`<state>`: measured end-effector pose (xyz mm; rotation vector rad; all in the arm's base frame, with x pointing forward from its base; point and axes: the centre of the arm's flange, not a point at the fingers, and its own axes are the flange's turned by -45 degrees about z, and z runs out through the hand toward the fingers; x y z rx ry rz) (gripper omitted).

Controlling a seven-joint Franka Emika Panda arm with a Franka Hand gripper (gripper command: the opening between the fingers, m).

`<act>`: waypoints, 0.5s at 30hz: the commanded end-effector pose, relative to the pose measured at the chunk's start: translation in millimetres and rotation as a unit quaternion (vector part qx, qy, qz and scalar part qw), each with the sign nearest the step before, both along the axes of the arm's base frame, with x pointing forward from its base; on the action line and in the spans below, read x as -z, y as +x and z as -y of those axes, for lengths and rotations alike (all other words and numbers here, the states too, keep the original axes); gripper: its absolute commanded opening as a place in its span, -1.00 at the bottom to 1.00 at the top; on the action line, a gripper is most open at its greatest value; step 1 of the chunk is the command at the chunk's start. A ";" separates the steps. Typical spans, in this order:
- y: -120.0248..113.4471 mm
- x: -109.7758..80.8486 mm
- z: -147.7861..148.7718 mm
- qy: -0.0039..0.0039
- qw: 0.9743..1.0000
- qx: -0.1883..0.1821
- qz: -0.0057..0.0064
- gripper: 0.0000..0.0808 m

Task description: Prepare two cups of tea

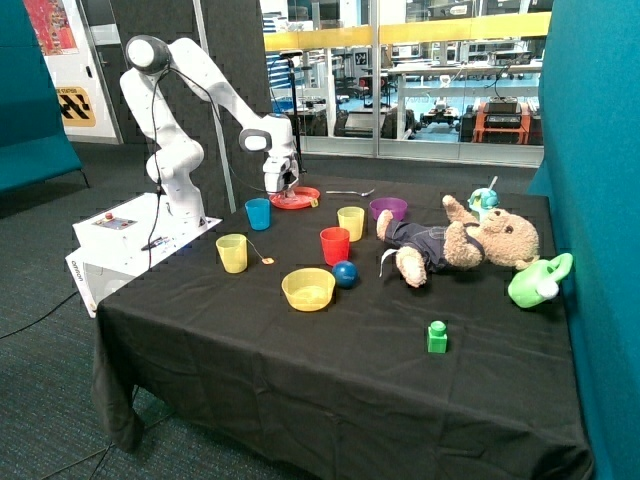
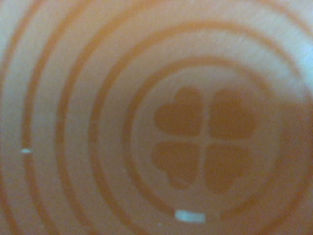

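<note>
My gripper point(image 1: 287, 190) is down on the red plate point(image 1: 300, 199) at the back of the table. The wrist view shows only the plate's ringed surface with a clover mark point(image 2: 203, 139), very close; no tea bag shows there. A small yellow-orange tag point(image 1: 313, 202) lies at the plate's rim. The blue tumbler point(image 1: 258, 213) stands just beside the plate. A yellow tumbler point(image 1: 231, 252) stands nearer the front, with a thin string over its rim ending in a tag point(image 1: 268, 261) on the cloth; the bag itself is hidden.
A second yellow tumbler point(image 1: 351, 222), a red tumbler point(image 1: 335, 245), a wide yellow bowl point(image 1: 308, 288) and a blue ball point(image 1: 345, 273) stand mid-table. A purple bowl point(image 1: 388, 208), fork point(image 1: 350, 192), teddy bear point(image 1: 460, 240), green watering can point(image 1: 540, 280) and green block point(image 1: 437, 337) lie beyond.
</note>
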<state>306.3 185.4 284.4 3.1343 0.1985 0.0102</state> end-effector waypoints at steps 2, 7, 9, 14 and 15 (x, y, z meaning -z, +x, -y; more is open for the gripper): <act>12.8 -36.6 9.6 0.000 1.000 -0.015 -0.003 -1.00; 23.0 -55.9 16.8 0.000 1.000 -0.024 -0.003 -1.00; 28.7 -62.8 20.7 0.000 1.000 -0.025 -0.003 -1.00; 41.6 -74.6 28.6 0.000 1.000 -0.024 -0.003 -1.00; 45.2 -77.6 30.8 0.000 1.000 -0.025 -0.003 -1.00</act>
